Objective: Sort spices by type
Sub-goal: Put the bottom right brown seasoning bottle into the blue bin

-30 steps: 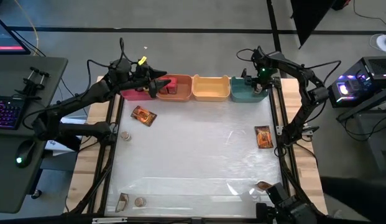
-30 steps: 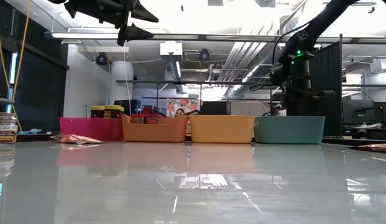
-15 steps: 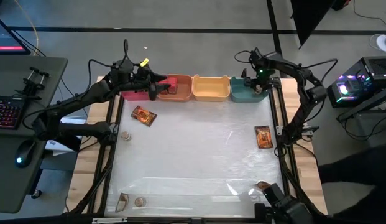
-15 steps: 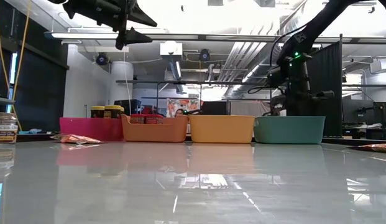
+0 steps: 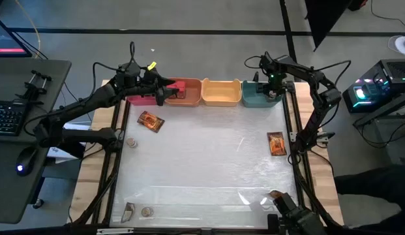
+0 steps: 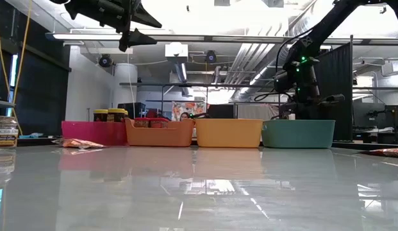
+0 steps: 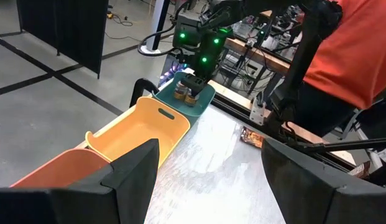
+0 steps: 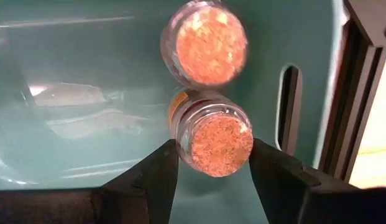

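I see four bins in a row: a pink bin (image 5: 142,98), an orange bin (image 5: 186,93), a yellow-orange bin (image 5: 221,93) and a teal bin (image 5: 258,98). Inside the teal one I see two clear jars (image 8: 208,93) filled with speckled orange-brown spice. Two foil packets (image 5: 150,121) on the glossy pale grey table (image 5: 202,163) are orange-brown with dark print. My arms are black; the right arm (image 6: 301,61) shows a green light. A person's shirt (image 7: 345,43) is bright orange-red. My keyboard (image 5: 6,117) has black keys.

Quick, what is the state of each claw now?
Left claw: open, empty, above the bins.
Right claw: closed on a small jar in the teal bin.
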